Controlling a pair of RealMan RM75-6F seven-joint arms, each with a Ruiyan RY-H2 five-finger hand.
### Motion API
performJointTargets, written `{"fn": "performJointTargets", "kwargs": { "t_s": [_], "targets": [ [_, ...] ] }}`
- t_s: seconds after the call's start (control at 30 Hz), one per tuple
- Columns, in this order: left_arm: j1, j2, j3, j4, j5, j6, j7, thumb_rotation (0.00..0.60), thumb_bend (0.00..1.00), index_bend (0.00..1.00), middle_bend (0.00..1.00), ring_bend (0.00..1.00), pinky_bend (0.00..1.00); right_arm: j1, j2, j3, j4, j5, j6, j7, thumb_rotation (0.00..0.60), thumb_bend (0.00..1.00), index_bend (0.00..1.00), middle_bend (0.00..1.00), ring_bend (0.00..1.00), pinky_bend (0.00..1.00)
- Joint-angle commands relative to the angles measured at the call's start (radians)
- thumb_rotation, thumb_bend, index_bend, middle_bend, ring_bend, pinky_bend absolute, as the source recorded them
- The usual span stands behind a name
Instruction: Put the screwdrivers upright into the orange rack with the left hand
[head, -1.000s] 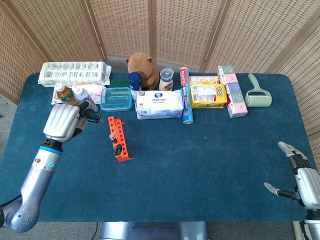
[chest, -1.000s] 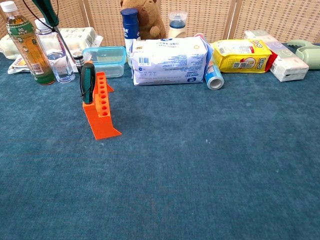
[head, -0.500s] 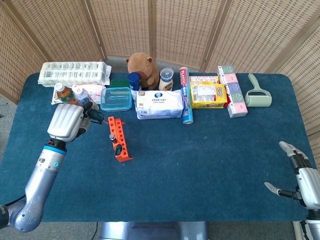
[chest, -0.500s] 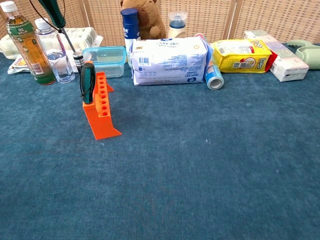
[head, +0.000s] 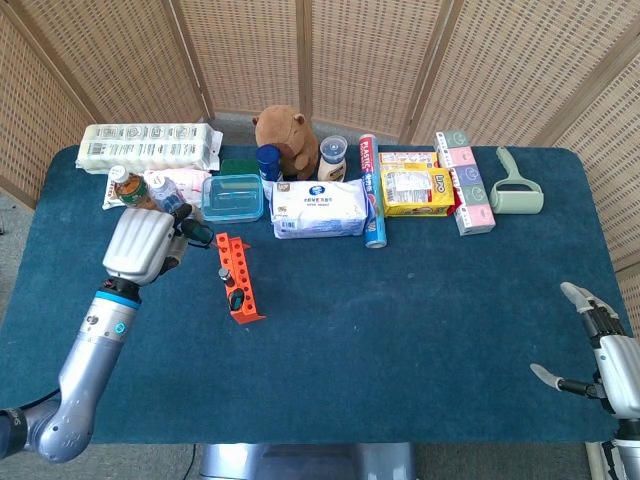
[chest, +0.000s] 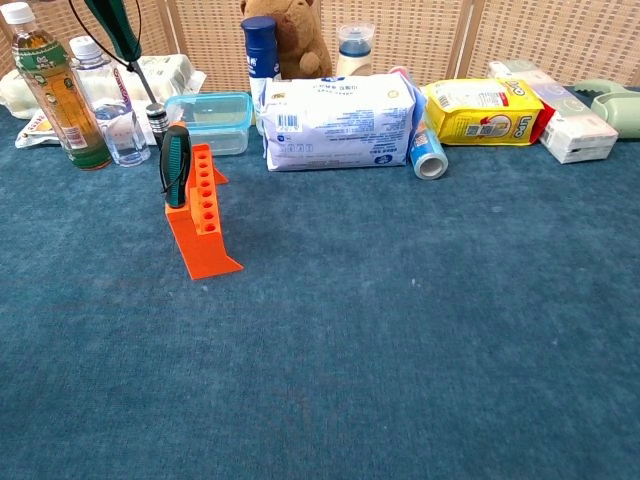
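The orange rack (head: 240, 281) (chest: 203, 215) stands on the blue table left of centre. One green-and-black screwdriver (chest: 175, 166) stands upright in it, near its front end (head: 236, 299). A second small one shows at its left side (head: 225, 274). My left hand (head: 142, 246) hovers just left of the rack's far end, gripping another green-handled screwdriver (head: 196, 232) (chest: 120, 32), its shaft slanting down to the right above the rack in the chest view. My right hand (head: 600, 350) is at the table's near right corner, fingers apart, holding nothing.
Behind the rack are a clear blue-lidded box (head: 232, 196), bottles (chest: 50, 85), an egg carton (head: 150, 146), a white wipes pack (head: 320, 208), a plush toy (head: 284, 135), a yellow bag (head: 416, 188) and a lint roller (head: 516, 186).
My left hand has carried the screwdriver to the right, closer to the rack's far end. The right hand has stayed put.
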Motion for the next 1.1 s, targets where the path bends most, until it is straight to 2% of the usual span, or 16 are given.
{"fn": "performJointTargets", "kwargs": {
  "t_s": [0.03,1.1],
  "targets": [
    [-0.003,-0.002,0.000,0.001,0.000,0.002,0.003,0.600,0.52,0.75,0.98,1.00,0.97,0.000,0.000,0.000,0.000,0.000,0.000,0.000,0.600,0.16,0.00,0.10,0.09,0.09],
    [-0.031,-0.036,0.017,-0.001,-0.036,0.024,0.043,0.600,0.52,0.75,0.98,1.00,0.97,-0.004,0.006,0.004,0.000,0.002,0.007,0.015,0.600,0.16,0.00,0.10,0.09,0.09]
  ]
}}
